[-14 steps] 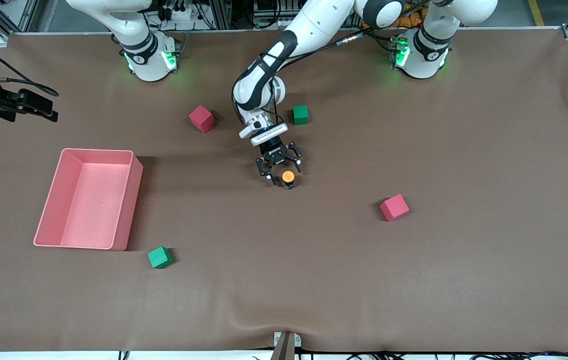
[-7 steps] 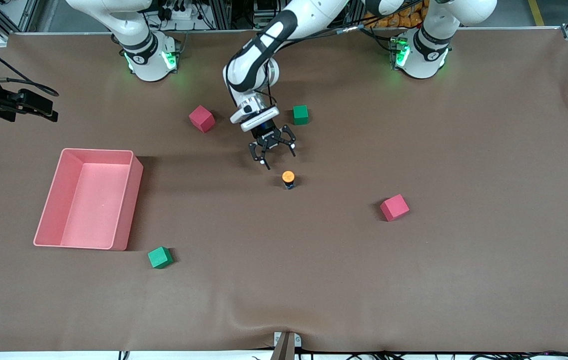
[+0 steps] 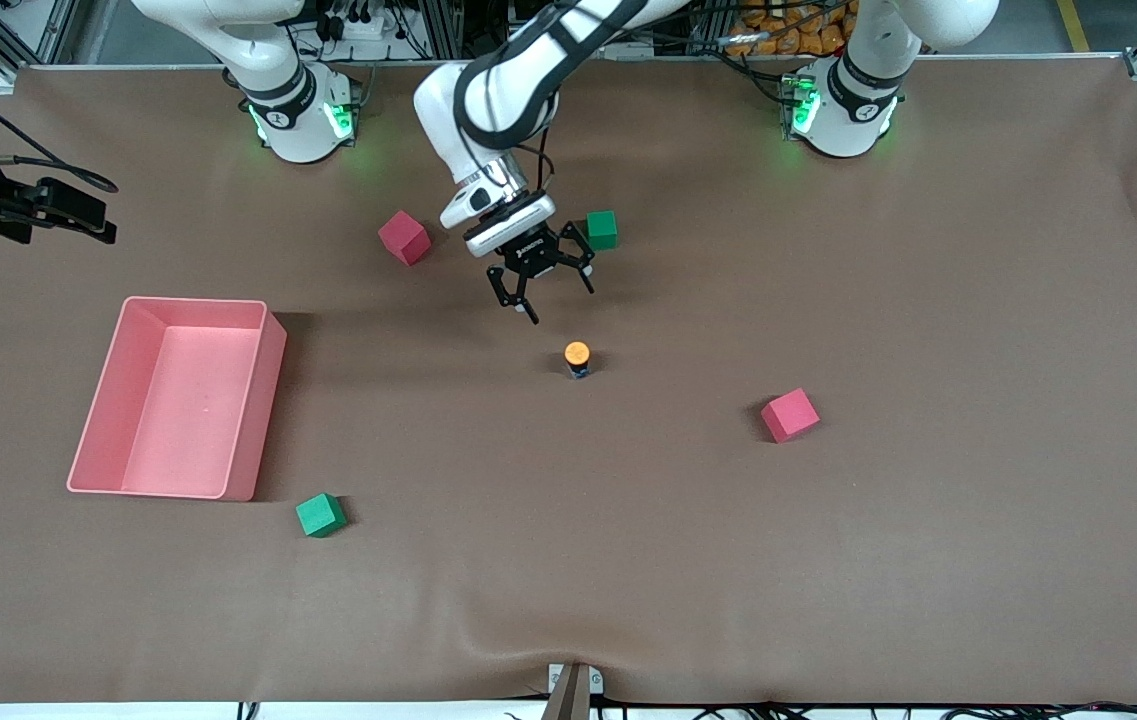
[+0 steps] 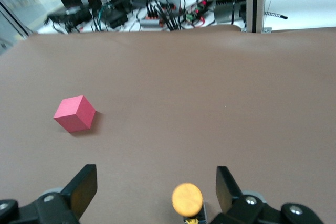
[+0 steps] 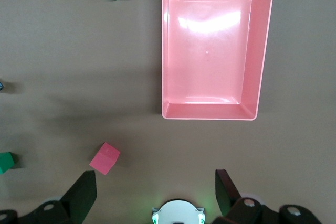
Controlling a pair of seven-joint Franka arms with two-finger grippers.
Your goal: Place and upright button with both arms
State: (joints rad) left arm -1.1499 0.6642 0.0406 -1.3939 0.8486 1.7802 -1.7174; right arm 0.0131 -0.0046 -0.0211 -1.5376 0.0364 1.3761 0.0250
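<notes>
Near the middle of the brown table [image 3: 828, 560], the button [image 3: 577, 360] stands upright with its round orange cap on top and its dark body below, touching nothing. At about eleven o'clock from it in the front view, the left gripper [image 3: 554, 296] hangs over bare cloth with its black fingers [image 3: 529, 309] spread wide and nothing between them; its arm reaches in from the base at the left arm's end. In the left wrist view the jaws stand open [image 4: 156, 192], with the orange cap [image 4: 187, 199] between the two fingertips but apart from both. A green cube [image 3: 602, 229] sits at one o'clock from the button, and a pink cube [image 3: 404, 237] at ten o'clock. Another pink cube [image 3: 789, 415] lies at four o'clock from the button, toward the left arm's end and nearer the front camera. A second green cube [image 3: 320, 515] lies at eight o'clock, beside a corner of the pink tray [image 3: 93, 420]. The right gripper [image 5: 156, 190] waits high over the table near its own base, fingers wide apart and holding nothing, looking down on the tray [image 5: 262, 51].
</notes>
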